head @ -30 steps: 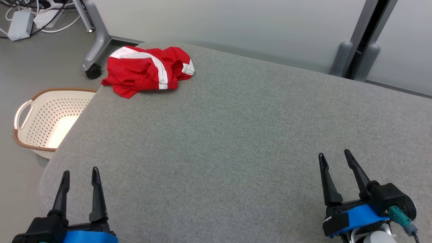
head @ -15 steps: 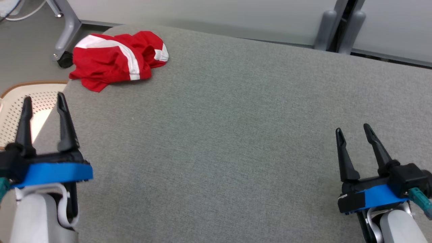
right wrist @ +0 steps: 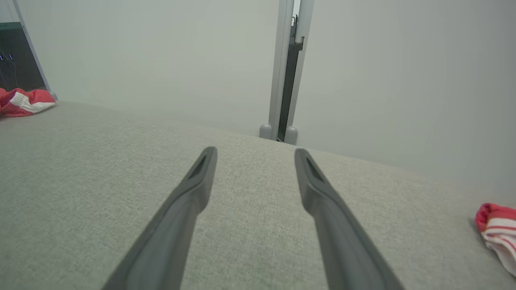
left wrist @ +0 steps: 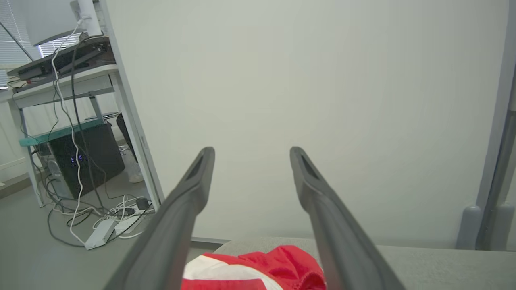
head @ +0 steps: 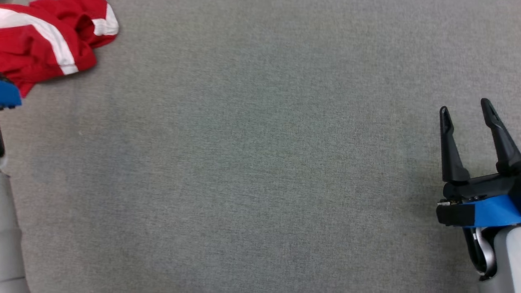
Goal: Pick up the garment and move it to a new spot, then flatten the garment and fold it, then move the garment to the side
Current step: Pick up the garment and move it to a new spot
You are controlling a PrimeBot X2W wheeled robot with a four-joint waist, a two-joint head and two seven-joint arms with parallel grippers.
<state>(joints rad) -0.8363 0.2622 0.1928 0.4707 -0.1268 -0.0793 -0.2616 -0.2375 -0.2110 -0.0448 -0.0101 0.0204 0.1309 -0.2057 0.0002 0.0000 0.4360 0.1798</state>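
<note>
Garment (head: 49,40): red with white stripes, crumpled in a heap at the far left corner of the grey table (head: 260,162), not yet picked up. Your left gripper (left wrist: 250,155) hovers over that same corner with its fingers spread and nothing between them; the heap lies just below and ahead of them. Your right gripper (head: 464,105) is over the table's near right side, jaws also spread and empty, well apart from the heap.

Handling, my guess: light, soft and limp, probably slick sports fabric, so it will sag and unfurl when lifted. Pinch a raised fold or the white-trimmed hem on top and don't scoop deep. Bunched layers may slip out, so get plenty of cloth between the fingers before lifting.
</note>
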